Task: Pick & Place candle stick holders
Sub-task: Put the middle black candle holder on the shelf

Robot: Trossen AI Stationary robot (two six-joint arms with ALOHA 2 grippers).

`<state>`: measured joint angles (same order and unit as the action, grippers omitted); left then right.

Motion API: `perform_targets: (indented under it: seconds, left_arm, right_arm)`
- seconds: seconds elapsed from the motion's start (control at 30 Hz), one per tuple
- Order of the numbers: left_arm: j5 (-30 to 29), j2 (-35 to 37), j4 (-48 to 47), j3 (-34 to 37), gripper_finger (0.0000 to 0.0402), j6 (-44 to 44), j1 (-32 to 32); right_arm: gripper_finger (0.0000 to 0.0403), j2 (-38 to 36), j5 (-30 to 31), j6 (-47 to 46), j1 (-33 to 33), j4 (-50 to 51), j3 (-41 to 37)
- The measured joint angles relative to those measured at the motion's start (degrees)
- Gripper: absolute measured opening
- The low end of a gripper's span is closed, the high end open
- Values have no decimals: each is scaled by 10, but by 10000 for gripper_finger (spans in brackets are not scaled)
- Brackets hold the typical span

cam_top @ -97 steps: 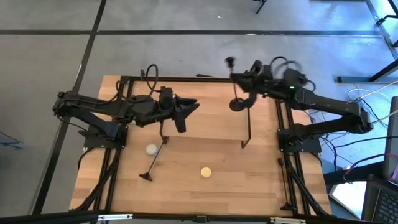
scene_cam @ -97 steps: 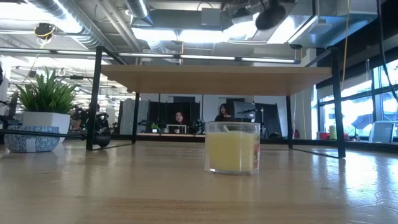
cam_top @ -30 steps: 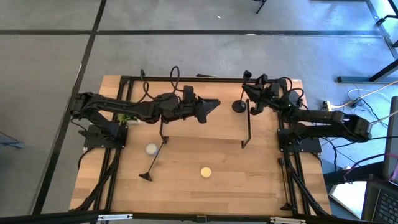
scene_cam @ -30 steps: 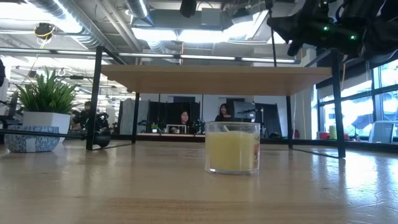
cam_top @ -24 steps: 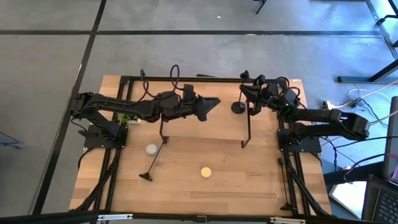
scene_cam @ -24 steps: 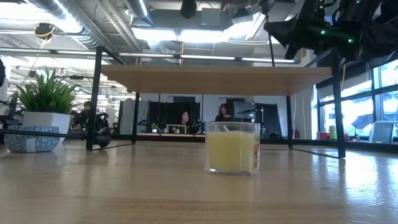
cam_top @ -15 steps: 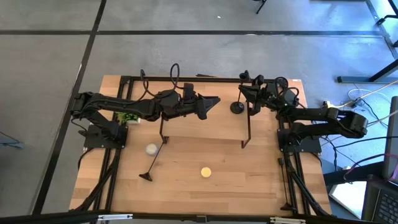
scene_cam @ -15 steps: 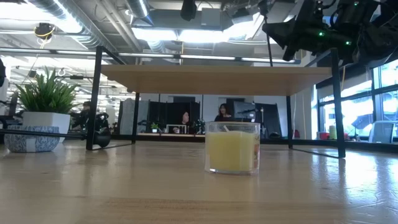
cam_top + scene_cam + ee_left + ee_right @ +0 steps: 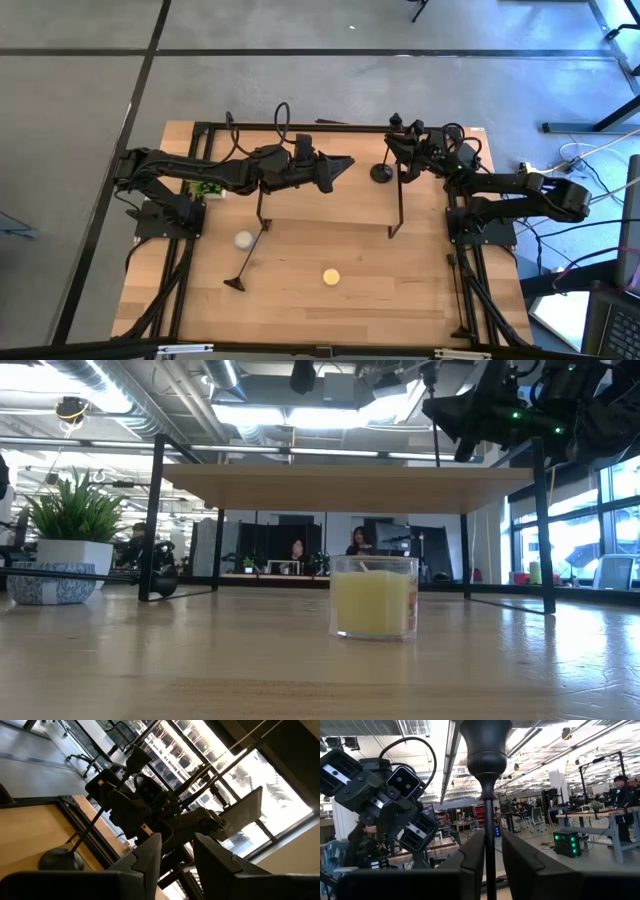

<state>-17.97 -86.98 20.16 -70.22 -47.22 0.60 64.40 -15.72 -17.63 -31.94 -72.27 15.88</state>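
High view: wooden table [image 9: 300, 270] fills the centre. A black-legged shelf [image 9: 330, 205] sits across its upper half. Right gripper [image 9: 398, 160] is upper right of centre, over the shelf top, at the stem of an upright candle stick holder [image 9: 382, 172] whose round base rests on the shelf. Left gripper [image 9: 338, 168] is upper centre, over the shelf, fingers pointing right, nothing between them. A second candle stick holder [image 9: 247, 258] lies tilted at lower left of the table, base toward the bottom. A white candle [image 9: 242, 239] is just beside its stem; a yellow candle [image 9: 331, 276] sits at lower centre.

Low view: yellow candle [image 9: 374, 597] in a glass at centre, shelf board [image 9: 340, 488] above it. Right arm at upper right, a thin stem [image 9: 435, 420] running down to the shelf top. Potted plant [image 9: 70, 535] at left.

Left wrist view: left fingers [image 9: 147, 857] apart, a narrow empty gap; the holder's base [image 9: 60, 860] at lower left.

Right wrist view: stem [image 9: 489, 835] stands between the right fingers [image 9: 470, 857], cup at top; slim gaps show either side, so grip or release cannot be told.
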Motion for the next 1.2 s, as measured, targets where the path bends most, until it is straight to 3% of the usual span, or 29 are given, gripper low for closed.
perform_targets:
  seconds: [0.53, 0.83, 1.2]
  left_arm:
    - [-1, 0, -7, 0, 91, 0, 0]
    - [-11, 0, -7, 0, 79, 4, 0]
    - [-19, 0, -7, 0, 113, 3, 0]
  right_arm:
    - [77, 0, -1, -28, 0, 0, 0]
    - [80, 0, -38, -73, 0, -1, 0]
    - [157, -34, -40, -121, 1, 19, 0]
